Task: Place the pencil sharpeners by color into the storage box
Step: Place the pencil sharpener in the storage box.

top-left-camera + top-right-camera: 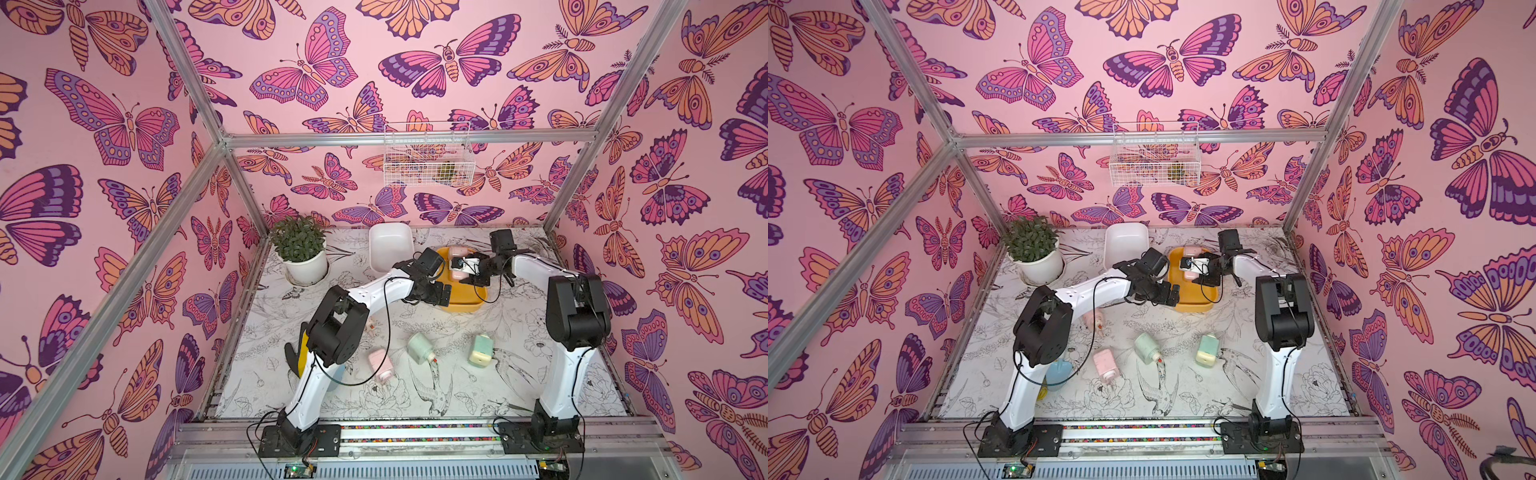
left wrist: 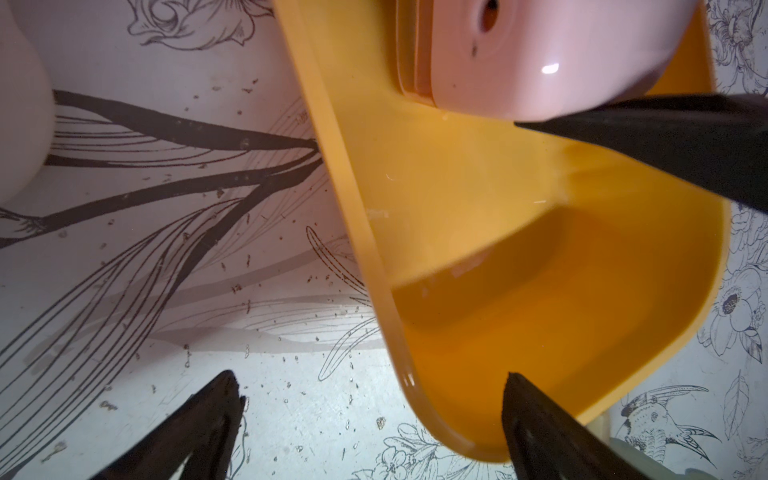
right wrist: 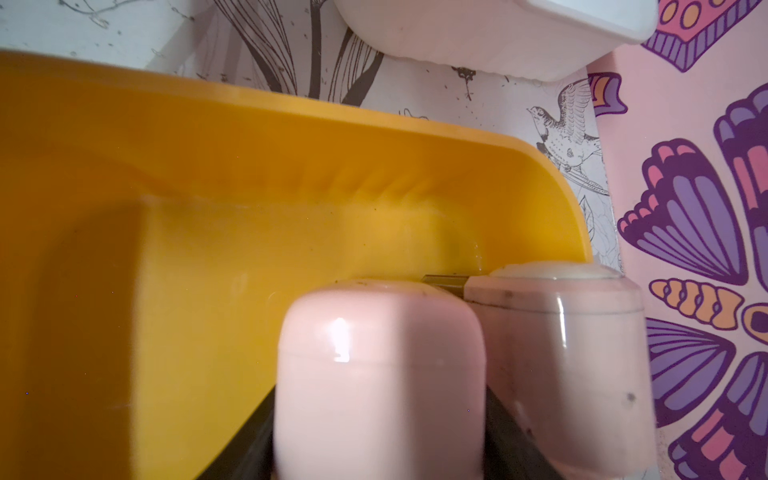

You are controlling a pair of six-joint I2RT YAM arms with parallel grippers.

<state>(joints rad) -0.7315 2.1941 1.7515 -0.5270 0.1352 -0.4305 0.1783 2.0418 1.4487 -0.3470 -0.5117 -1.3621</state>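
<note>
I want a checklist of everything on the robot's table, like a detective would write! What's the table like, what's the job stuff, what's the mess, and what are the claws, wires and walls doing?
Surface: table covered in black-and-white bird and flower drawings, with small specks.
Job's things: yellow box holds pink sharpeners, one between the right gripper's jaws beside another. A white box sits behind. Loose on the table: two green sharpeners and two pink ones.
Clutter: potted plant; blue shovel near the left arm.
Grippers: left gripper open over the yellow box's rim; right gripper shut on a pink sharpener.
Cables: black cables loop along both arms.
Surroundings: butterfly walls, wire basket hung up behind.
</note>
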